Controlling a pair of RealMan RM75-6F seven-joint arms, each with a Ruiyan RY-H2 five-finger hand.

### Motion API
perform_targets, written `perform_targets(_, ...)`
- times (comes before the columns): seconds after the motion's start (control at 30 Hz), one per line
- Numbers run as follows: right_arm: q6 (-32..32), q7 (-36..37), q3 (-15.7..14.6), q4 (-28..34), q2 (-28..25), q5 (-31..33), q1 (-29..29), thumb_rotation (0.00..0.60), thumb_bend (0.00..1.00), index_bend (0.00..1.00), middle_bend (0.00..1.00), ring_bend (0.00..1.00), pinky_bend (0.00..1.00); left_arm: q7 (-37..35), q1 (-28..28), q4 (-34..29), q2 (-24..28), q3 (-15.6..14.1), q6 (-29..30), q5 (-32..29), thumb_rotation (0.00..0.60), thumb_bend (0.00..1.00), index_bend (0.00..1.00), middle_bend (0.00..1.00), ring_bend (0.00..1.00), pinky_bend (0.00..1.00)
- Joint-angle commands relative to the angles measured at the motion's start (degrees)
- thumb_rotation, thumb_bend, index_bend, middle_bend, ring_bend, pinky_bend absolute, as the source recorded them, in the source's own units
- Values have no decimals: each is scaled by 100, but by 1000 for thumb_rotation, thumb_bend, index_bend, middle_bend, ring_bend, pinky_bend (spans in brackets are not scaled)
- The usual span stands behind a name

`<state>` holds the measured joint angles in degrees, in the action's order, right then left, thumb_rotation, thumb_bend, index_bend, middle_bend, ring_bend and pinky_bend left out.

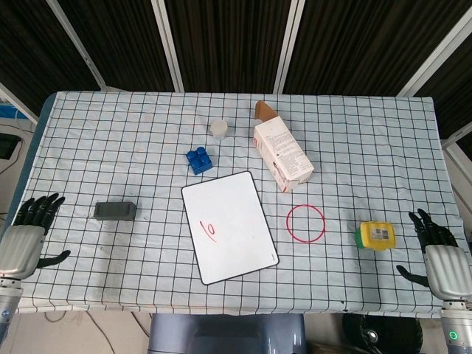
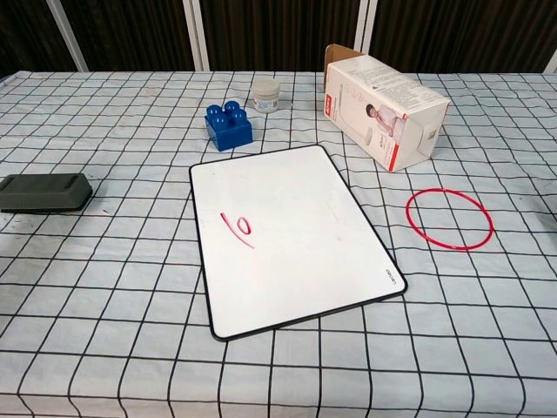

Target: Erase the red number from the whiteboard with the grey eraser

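Note:
The whiteboard point(image 1: 229, 226) point(image 2: 287, 233) lies flat near the table's front, with a red number point(image 1: 209, 230) point(image 2: 237, 227) on its left half. A grey eraser point(image 1: 115, 212) point(image 2: 43, 192) lies on the cloth to the board's left. My left hand point(image 1: 28, 237) hovers open over the table's left edge, well left of the eraser, holding nothing. At the right edge my right hand point(image 1: 439, 262) is open too, far from the board. Neither hand shows in the chest view.
A blue brick point(image 1: 199, 161) and a small white jar point(image 1: 219, 129) sit behind the board. A white carton point(image 1: 282, 155) lies on its side at the back right. A red ring point(image 1: 305, 223) and a yellow-green tape measure point(image 1: 377, 236) lie to the right.

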<state>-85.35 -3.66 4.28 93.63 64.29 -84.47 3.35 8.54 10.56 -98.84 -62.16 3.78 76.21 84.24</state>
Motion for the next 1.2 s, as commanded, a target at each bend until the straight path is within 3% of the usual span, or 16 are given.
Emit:
perform_targets(0.03, 4, -6, -4, 3, -1, 2, -2, 600, 32, 55, 48, 164, 184, 539, 643, -307, 118, 287, -991, -633, 600, 82, 0, 47, 0, 0)
perform_targets(0.3, 29, -44, 0, 10, 12, 27, 8, 600, 32, 55, 48, 164, 184, 1321, 1537, -322, 128, 641, -2203, -1854, 600, 94, 0, 108, 0, 0)
perform_targets(0.6, 43, -65, 2, 23, 14, 52, 9, 600, 32, 55, 48, 164, 184, 2093, 2214, 196, -134, 599, -2840, -2968, 600, 132, 25, 147, 0, 0)
perform_targets(0.9, 61, -58, 9, 35, 9, 78, 14, 600, 32, 55, 48, 164, 184, 2305, 2452, 679, -447, 344, -3007, -3400, 600, 136, 150, 204, 0, 0)
perform_targets(1.2, 88, -54, 17, 59, 1, 109, 22, 600, 32, 55, 48, 165, 184, 2195, 2559, 978, -666, 210, -3032, -3210, 600, 141, 230, 267, 0, 0)
